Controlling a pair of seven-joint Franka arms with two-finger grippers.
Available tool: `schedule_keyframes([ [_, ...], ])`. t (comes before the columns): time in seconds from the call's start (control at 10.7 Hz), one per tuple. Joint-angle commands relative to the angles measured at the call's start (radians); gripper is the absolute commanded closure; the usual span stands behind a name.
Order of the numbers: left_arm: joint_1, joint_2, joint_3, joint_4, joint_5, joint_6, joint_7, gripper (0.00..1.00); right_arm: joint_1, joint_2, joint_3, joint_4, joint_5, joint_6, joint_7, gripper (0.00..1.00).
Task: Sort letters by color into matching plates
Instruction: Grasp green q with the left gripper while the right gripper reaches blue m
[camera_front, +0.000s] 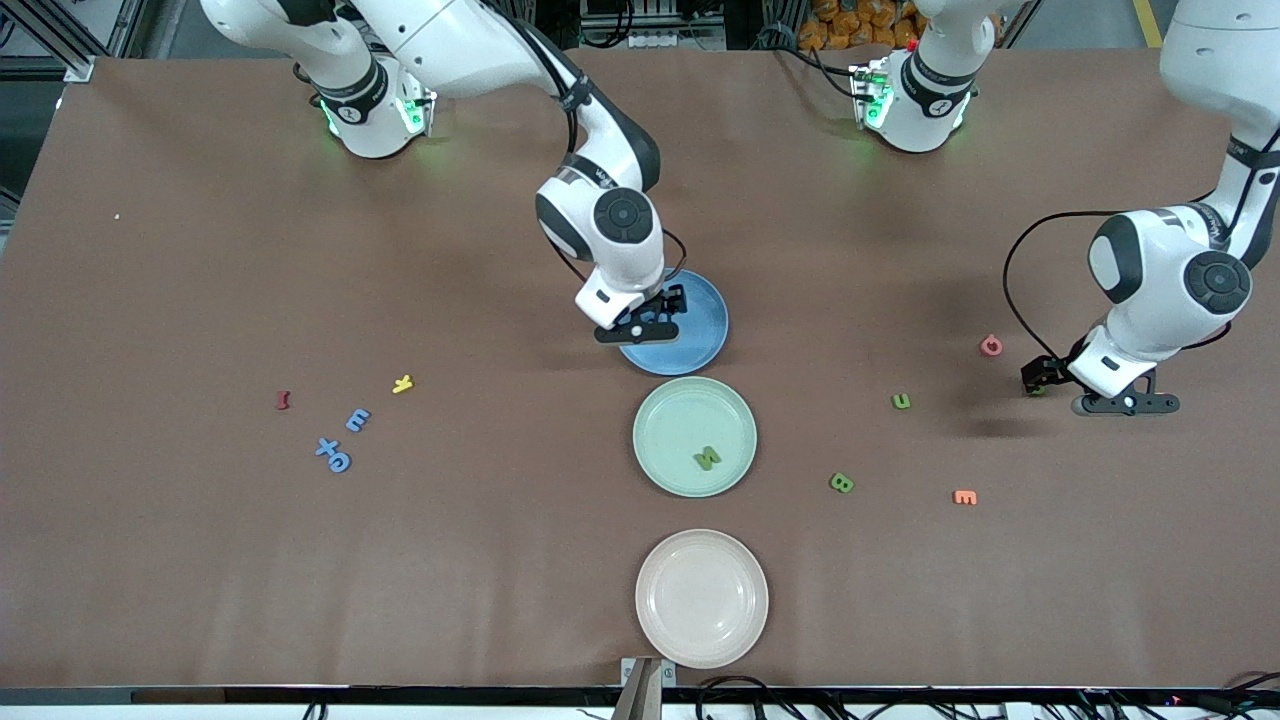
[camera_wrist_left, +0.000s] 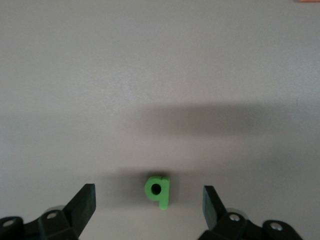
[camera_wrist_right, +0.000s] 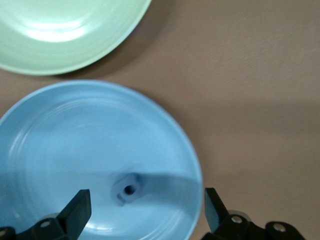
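My right fingers (camera_wrist_right: 142, 210) stand apart over the blue plate (camera_wrist_right: 60, 135), and a small blue letter (camera_wrist_right: 126, 188) lies in that plate between their tips, touching neither. My left fingers (camera_wrist_left: 149, 202) are also spread wide, low over the table (camera_front: 180, 560) toward the left arm's end, with a green letter (camera_wrist_left: 158, 190) lying flat on the table between them, clear of both pads. The green plate (camera_front: 668, 410) sits just nearer the front camera than the blue one and holds one green letter N (camera_front: 707, 459). Two more green letters (camera_front: 901, 401) lie on the table toward the left arm's end, and three blue letters (camera_front: 340, 445) cluster toward the right arm's end.
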Motion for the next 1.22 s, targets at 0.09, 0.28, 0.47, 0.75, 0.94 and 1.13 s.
schedule_keyframes([
  [0.09, 0.012, 0.040, -0.012, -0.010, 0.015, 0.067, -0.036, 0.11, -0.168, -0.081, 0.008, -0.002, -0.009, -0.109, -0.131, 0.00],
  [0.28, 0.014, 0.046, -0.012, -0.005, 0.017, 0.067, -0.023, 0.11, -0.268, -0.108, 0.005, -0.002, -0.011, -0.146, -0.180, 0.00],
  [0.47, 0.012, 0.048, -0.012, -0.007, 0.017, 0.059, -0.013, 0.13, -0.351, -0.108, -0.001, -0.002, -0.014, -0.146, -0.173, 0.00],
  [0.75, 0.020, 0.052, -0.012, -0.008, 0.019, 0.056, 0.006, 0.14, -0.423, -0.135, -0.057, -0.002, 0.005, -0.166, -0.163, 0.00],
  [0.94, 0.020, 0.052, -0.012, -0.007, 0.019, 0.035, 0.010, 0.15, -0.483, -0.172, -0.086, -0.042, 0.052, -0.165, -0.162, 0.00],
  [1.13, 0.019, 0.052, -0.012, -0.004, 0.019, 0.007, 0.023, 0.16, -0.541, -0.195, -0.091, -0.084, 0.057, -0.158, -0.171, 0.00],
])
